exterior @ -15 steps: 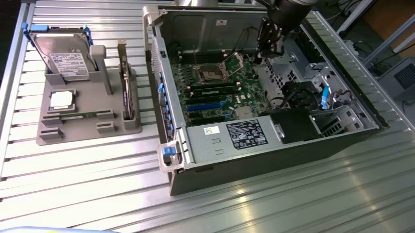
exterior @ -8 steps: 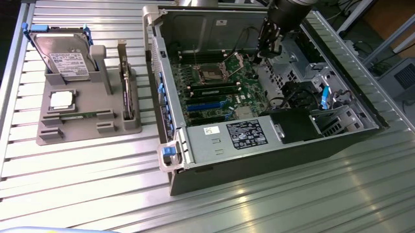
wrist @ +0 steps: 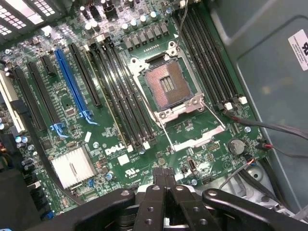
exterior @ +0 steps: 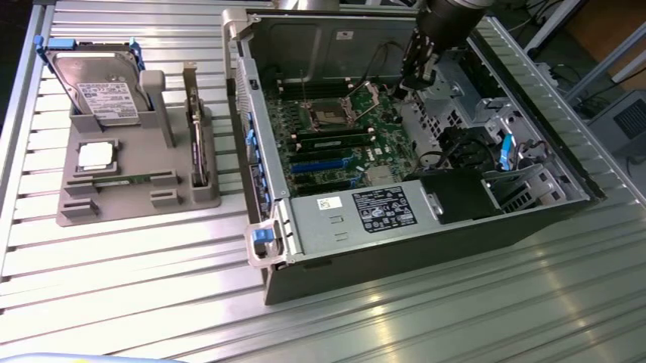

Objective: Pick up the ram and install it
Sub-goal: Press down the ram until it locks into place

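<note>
Now | gripper [wrist: 166, 192] clenched, apparently empty — over motherboard [wrist: 96, 144] | ram [exterior: 128, 181] in holder [exterior: 111, 208]

Motherboard [wrist: 144, 139]: the white word "DELL" is printed on the green board beside the memory slots.
Power supply label [exterior: 379, 208]: print is seen but cannot be read.
Hard drive label [exterior: 109, 97]: likewise unreadable.

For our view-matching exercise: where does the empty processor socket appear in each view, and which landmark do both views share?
Exterior view: the processor socket lies on the motherboard inside the open case.
Wrist view: the socket lies between two banks of black memory slots.
Shared landmark: the blue expansion slot.
</note>
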Tool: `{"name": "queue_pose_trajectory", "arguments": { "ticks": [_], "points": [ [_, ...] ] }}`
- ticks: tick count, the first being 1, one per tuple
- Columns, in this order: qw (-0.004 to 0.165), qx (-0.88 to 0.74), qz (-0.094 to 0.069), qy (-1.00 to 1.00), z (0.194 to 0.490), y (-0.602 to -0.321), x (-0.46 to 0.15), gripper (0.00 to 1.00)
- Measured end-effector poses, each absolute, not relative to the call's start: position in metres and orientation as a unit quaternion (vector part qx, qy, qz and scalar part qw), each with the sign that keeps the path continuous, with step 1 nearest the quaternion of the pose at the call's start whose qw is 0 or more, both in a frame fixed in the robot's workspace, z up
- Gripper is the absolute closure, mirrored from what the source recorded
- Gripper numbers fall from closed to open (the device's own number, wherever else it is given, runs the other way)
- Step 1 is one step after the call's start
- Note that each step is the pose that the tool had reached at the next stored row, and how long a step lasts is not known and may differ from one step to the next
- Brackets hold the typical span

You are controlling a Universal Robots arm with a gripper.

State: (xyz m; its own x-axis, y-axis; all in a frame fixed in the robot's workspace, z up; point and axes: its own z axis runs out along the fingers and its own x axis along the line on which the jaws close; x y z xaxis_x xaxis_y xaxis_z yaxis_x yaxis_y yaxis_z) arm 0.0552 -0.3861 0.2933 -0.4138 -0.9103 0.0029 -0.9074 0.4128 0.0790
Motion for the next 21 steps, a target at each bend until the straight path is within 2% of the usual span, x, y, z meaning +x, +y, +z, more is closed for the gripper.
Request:
{"name": "queue_pose_trajectory", "arguments": {
  "ticks": [21],
  "points": [
    [0.02, 0.481, -0.034, -0.876, 0.2929, -0.3861, 0.0552, 0.89]
  ]
}}
